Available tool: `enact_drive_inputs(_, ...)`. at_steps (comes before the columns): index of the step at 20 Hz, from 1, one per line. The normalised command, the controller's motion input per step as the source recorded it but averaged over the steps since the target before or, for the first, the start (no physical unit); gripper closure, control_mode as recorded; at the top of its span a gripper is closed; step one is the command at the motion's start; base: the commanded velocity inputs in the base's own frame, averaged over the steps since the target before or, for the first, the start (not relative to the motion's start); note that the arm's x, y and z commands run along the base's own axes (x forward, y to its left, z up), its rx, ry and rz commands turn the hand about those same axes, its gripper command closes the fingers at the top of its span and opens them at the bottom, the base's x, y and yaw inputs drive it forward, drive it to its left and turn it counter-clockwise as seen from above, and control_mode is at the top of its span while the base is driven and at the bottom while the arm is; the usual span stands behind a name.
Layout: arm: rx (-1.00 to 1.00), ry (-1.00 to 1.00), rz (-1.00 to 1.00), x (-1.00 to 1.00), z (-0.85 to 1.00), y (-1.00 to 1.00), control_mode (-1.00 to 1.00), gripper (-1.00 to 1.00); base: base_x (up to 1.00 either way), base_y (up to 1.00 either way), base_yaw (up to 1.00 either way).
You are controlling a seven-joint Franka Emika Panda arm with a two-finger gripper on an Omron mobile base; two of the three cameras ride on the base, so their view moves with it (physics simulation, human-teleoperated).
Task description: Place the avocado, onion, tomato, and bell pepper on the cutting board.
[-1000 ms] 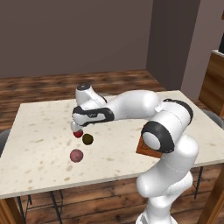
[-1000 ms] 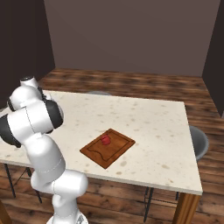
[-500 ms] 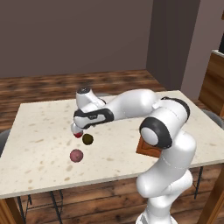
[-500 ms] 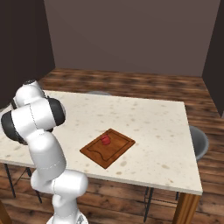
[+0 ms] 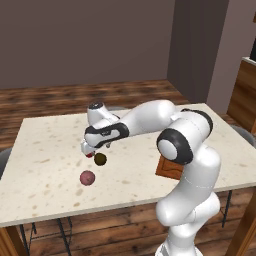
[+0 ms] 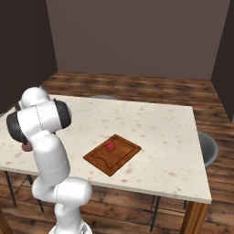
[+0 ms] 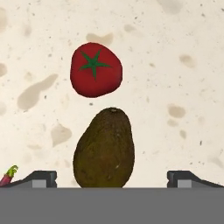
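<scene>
Gripper [image 5: 90, 151] is spread wide and holds nothing; it hangs low over the left half of the surface [image 5: 45, 150], just above the vegetables. In the hand view its two fingertips [image 7: 41, 178] sit far apart at the bottom corners, with the avocado [image 7: 104, 150] between them but touching neither.

Avocado: pear-shaped, lying on the surface. In the hand view its long axis runs bottom to top, narrow stem end toward the tomato [image 7: 96, 69], wide end toward the gripper. In the left base view it shows as a dark ball [image 5: 100, 159] just beside the gripper.

Tomato: just past the avocado's narrow end, a small gap between them, green star-shaped stem cap facing the camera. In the left base view only a red sliver of it [image 5: 90, 155] shows under the gripper.

Onion [image 5: 87, 177]: pink-maroon ball on the surface, near the avocado, toward the near edge.

Cutting board [image 6: 112, 154]: on the right half of the surface, well apart from the rest, turned at an angle to the surface edges. One small red item [image 6: 110, 146] already lies on it, probably the bell pepper; too small to be sure.
</scene>
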Motion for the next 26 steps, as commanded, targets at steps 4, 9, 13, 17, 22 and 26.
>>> enact_drive_inputs(4, 0.00, 0.06, -0.11, 0.00, -0.14, 0.00, -1.00, -1.00, 0.00, 0.00, 0.00)
enact_drive_inputs(9, 0.00, 0.01, -0.09, 0.00, -0.09, 0.00, -1.00, -1.00, 0.00, 0.00, 0.00)
enact_drive_inputs(13, 0.00, 0.03, -0.08, 0.03, -0.11, 0.02, -1.00, -1.00, 0.00, 0.00, 0.00)
enact_drive_inputs(17, 0.00, 0.05, -0.08, 0.12, -0.14, 0.05, -1.00, -1.00, 0.00, 0.00, 0.00)
enact_drive_inputs(22, 0.00, 0.06, -0.07, 0.14, -0.17, 0.04, -1.00, -1.00, 0.00, 0.00, 0.00)
enact_drive_inputs(26, 0.00, 0.08, -0.07, 0.24, -0.20, 0.09, -1.00, -1.00, 0.00, 0.00, 0.00)
